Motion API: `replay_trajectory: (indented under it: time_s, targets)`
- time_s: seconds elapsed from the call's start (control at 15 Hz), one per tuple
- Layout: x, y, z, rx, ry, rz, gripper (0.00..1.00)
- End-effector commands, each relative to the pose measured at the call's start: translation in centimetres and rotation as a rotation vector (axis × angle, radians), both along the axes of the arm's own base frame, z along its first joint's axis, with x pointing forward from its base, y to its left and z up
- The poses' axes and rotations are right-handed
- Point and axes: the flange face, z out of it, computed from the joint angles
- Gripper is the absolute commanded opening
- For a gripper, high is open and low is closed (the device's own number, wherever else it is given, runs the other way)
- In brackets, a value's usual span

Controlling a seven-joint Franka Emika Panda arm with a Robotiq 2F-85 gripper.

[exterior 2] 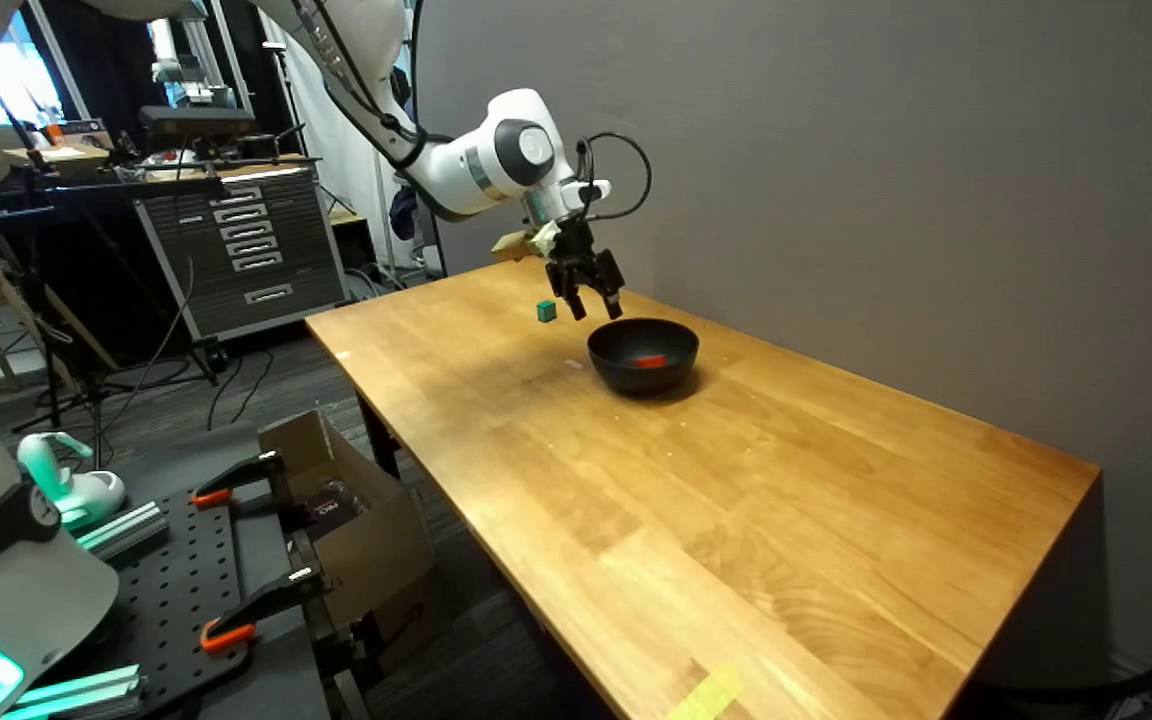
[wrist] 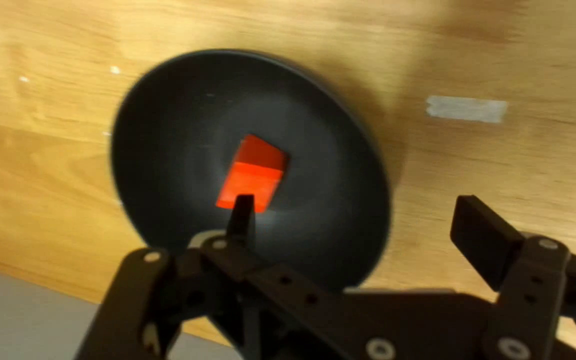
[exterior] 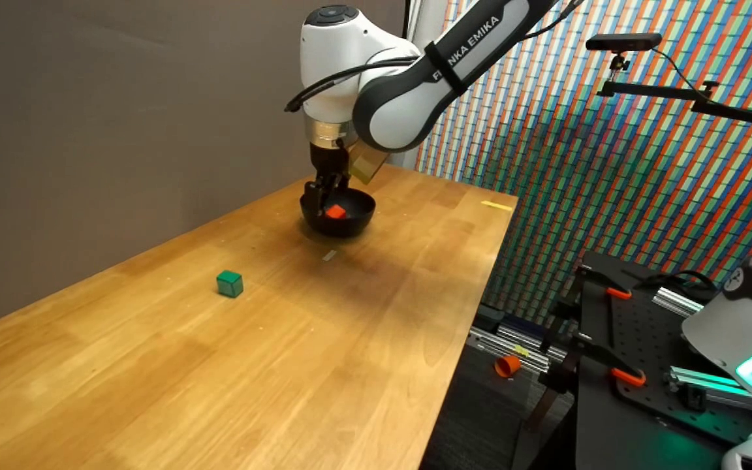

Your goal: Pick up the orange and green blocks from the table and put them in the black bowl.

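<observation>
The green block [exterior 2: 546, 312], a cube with no long axis to match, sat on the table [exterior 2: 626, 480], near the centre in an exterior view, left of my gripper [exterior 2: 597, 312] and, I judged, beyond it. The jaws were spread, holding nothing, above the rim of the black bowl [exterior 2: 641, 381], the orange block [wrist: 253, 172] inside.

Robotics lab; robot arm [exterior: 408, 91]; perforated plate [exterior 2: 176, 590]; camera [exterior: 623, 42]; drawer cabinet [exterior 2: 246, 240]
</observation>
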Motion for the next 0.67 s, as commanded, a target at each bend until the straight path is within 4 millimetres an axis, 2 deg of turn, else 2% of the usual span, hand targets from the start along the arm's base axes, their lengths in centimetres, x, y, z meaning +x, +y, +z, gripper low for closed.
replay_trajectory:
  time_s: [0.0, 0.13, 0.33, 0.6]
  targets:
    - [1.8, 5.2, 0.5, 0.166, 0.052, 0.113, 1.00]
    - [1.9, 8.5, 0.6, 0.238, 0.079, 0.167, 1.00]
    - [1.8, 13.2, -0.5, 0.308, 0.134, 0.219, 1.00]
    - [2.0, 17.3, -2.6, 0.360, 0.197, 0.279, 1.00]
